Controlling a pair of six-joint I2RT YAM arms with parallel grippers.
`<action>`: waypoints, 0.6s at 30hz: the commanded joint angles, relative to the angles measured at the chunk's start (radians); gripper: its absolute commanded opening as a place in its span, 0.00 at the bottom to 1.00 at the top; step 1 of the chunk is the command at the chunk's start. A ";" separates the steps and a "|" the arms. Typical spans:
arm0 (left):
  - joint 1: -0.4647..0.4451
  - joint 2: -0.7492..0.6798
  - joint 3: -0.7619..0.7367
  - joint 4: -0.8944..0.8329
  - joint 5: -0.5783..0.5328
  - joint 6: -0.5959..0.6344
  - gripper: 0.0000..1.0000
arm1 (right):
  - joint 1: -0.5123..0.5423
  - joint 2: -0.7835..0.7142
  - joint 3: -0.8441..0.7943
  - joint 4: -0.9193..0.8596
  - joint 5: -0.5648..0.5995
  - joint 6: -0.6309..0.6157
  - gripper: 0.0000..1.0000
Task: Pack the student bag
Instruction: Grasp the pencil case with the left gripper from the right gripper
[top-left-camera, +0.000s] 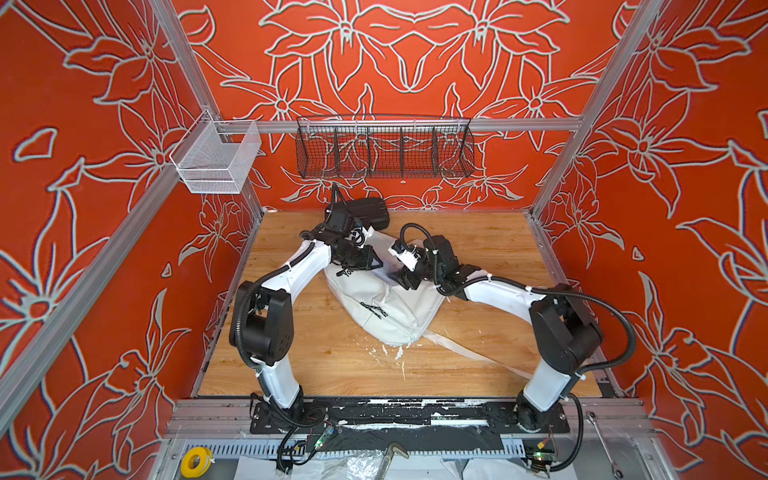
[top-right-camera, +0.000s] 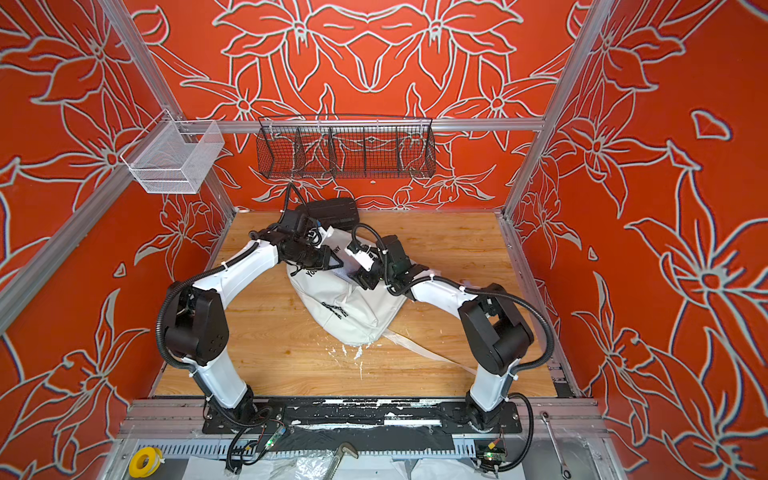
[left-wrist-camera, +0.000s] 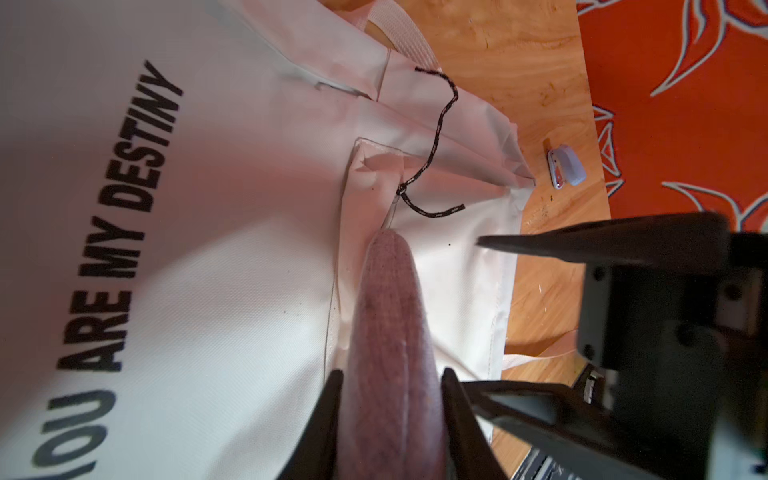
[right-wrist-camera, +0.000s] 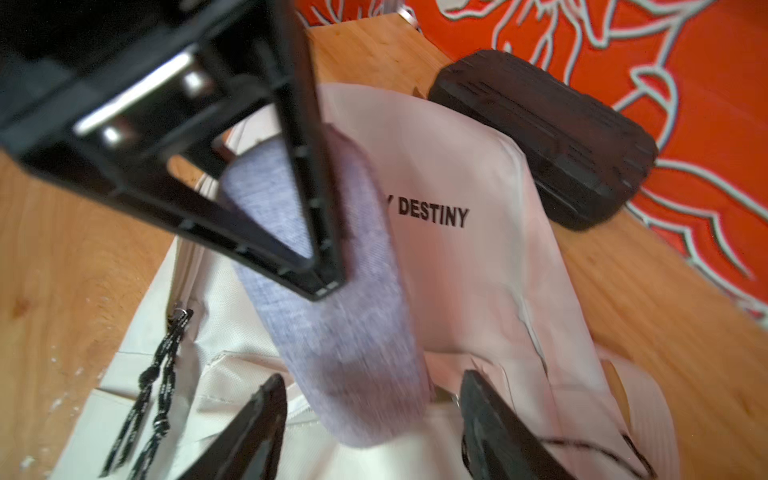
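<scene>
The white student bag (top-left-camera: 386, 307) (top-right-camera: 353, 307) lies in the middle of the wooden table, its print "YOU ARE MY DESTINY" (left-wrist-camera: 120, 232) facing up. My left gripper (left-wrist-camera: 392, 374) (top-left-camera: 376, 264) is shut on a long grey fabric pouch (left-wrist-camera: 390, 311) (right-wrist-camera: 332, 332) and holds it slanted over the bag. The pouch's far end sits at a zip with a black-and-white cord pull (left-wrist-camera: 440, 120). My right gripper (right-wrist-camera: 372, 376) (top-left-camera: 399, 278) stands open, one jaw on each side of that end, with gaps to both. The bag's inside is hidden.
A black ribbed hard case (top-left-camera: 368, 212) (right-wrist-camera: 548, 137) lies behind the bag by the back wall. A small blue-grey object (left-wrist-camera: 567, 166) rests on the table beside the bag. A white strap (top-left-camera: 469, 353) trails to the front right. A black wire basket (top-left-camera: 384, 151) and a white mesh bin (top-left-camera: 216, 160) hang above.
</scene>
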 joint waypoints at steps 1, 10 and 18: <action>0.013 -0.077 -0.047 0.094 -0.123 -0.050 0.00 | -0.010 -0.046 0.064 -0.184 0.101 0.276 0.68; 0.010 -0.135 -0.160 0.202 -0.208 -0.094 0.00 | 0.003 0.095 0.212 -0.505 0.227 0.424 0.63; -0.030 -0.175 -0.231 0.285 -0.295 -0.098 0.00 | 0.014 0.277 0.315 -0.637 0.228 0.558 0.63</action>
